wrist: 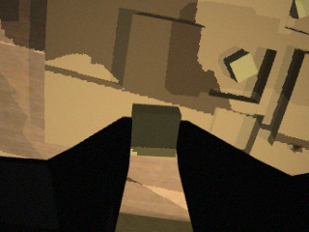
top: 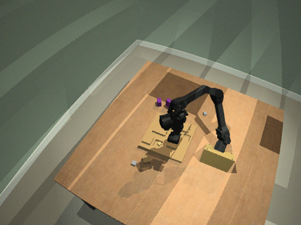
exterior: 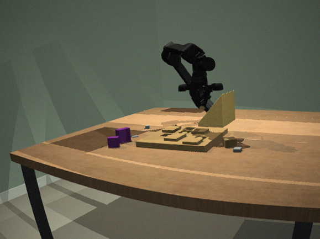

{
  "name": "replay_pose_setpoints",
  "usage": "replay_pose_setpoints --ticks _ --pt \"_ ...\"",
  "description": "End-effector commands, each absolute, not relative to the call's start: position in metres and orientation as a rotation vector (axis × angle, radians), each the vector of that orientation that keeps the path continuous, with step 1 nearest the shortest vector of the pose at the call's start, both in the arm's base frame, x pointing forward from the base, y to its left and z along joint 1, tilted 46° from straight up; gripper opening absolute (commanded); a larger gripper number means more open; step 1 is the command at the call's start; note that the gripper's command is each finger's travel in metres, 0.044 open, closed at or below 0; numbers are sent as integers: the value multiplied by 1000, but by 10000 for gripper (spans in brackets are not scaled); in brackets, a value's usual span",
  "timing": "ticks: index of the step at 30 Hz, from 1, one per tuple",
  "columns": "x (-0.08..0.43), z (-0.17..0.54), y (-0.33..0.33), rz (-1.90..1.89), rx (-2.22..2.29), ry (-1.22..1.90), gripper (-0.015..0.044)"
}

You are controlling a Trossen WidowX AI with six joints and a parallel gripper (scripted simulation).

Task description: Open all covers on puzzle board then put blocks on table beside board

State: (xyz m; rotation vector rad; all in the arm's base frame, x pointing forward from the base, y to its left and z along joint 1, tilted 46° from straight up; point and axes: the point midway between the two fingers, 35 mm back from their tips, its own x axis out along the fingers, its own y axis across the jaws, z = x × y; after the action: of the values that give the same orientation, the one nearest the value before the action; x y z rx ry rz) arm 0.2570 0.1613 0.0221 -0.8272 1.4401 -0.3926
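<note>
My gripper (exterior: 202,107) (wrist: 154,128) is shut on a small olive-tan block (wrist: 155,135), held in the air above the puzzle board (top: 177,155) (exterior: 170,146) (wrist: 72,113). In the top view the hand hides the fingertips and part of the board. Several raised tan covers stand on the board, one (wrist: 149,55) in shadow in the wrist view. A pale yellow square piece (top: 160,143) (wrist: 242,67) shows on the board beside dark edges; I cannot tell whether it sits in a well. Another tan block (top: 146,160) (exterior: 229,142) lies on the table beside the board.
Two purple blocks (top: 159,102) (exterior: 113,142) stand off the board's far side in the top view. Small grey-blue pieces lie on the table, one (top: 134,163) (exterior: 237,149) near the tan block, another (top: 205,113) (exterior: 147,127) on the opposite side. A tan wedge (top: 216,161) (exterior: 228,112) carries the arm.
</note>
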Motion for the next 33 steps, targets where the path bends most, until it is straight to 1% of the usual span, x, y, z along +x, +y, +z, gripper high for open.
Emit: replay_pose_setpoints --ticks 1,33 --pt "257 14 171 -393 -825 1443 80" --pt "246 -78 250 -394 -820 1442 80"
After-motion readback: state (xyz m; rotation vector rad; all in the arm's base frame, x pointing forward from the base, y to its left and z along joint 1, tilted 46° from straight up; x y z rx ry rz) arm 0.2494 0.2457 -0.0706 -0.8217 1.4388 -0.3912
